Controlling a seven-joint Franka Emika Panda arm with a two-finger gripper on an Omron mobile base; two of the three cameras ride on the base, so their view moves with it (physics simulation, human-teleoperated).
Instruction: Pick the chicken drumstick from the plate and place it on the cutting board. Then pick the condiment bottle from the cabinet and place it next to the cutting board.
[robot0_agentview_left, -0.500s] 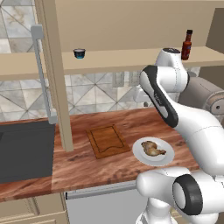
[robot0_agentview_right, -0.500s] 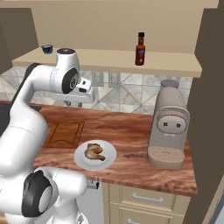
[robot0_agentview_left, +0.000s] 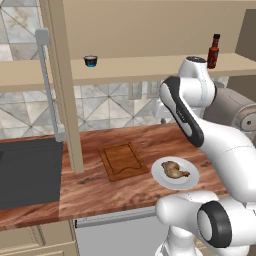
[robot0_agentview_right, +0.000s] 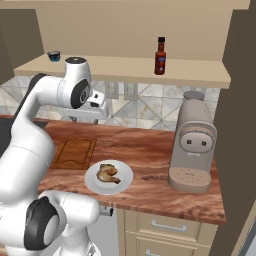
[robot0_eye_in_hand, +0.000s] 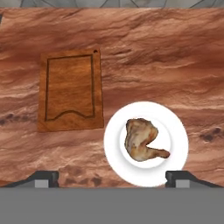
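Your hand (robot0_eye_in_hand: 112, 178) stands high above the surface (robot0_eye_in_hand: 166, 57) and looks straight down on it. Its two finger tips (robot0_eye_in_hand: 43, 177) are far apart at the bottom of the hand view, so the hand is wide and holds nothing. In the right base view you see the hand (robot0_agentview_right: 96, 106) in front of the tiled wall, below the shelf.

The drumstick (robot0_eye_in_hand: 142, 140) lies in the middle of the plate (robot0_eye_in_hand: 175, 127), with its bone end pointing to the right in the hand view. The plate sits on the surface near the front edge, in line between the two finger tips but well below them. You see the same drumstick (robot0_agentview_left: 175, 170) on the plate (robot0_agentview_left: 159, 175) from the left base camera, and the drumstick (robot0_agentview_right: 108, 173) on the plate (robot0_agentview_right: 124, 184) from the right one.

The board (robot0_eye_in_hand: 70, 92) lies flat on the surface just beside the plate, apart from it by a narrow strip of wood. Nothing is on the board (robot0_agentview_left: 123, 161) (robot0_agentview_right: 76, 152).

The bottle (robot0_agentview_right: 160, 56) stands upright on the long shelf of the cabinet (robot0_agentview_right: 125, 67), above the coffee machine (robot0_agentview_right: 192, 145). From the left base camera the bottle (robot0_agentview_left: 214, 51) shows behind the arm. A small blue cup (robot0_agentview_left: 90, 61) stands further left on the same shelf, near the post (robot0_agentview_left: 62, 85). A dark cooktop (robot0_agentview_left: 27, 170) is at the left of the post.
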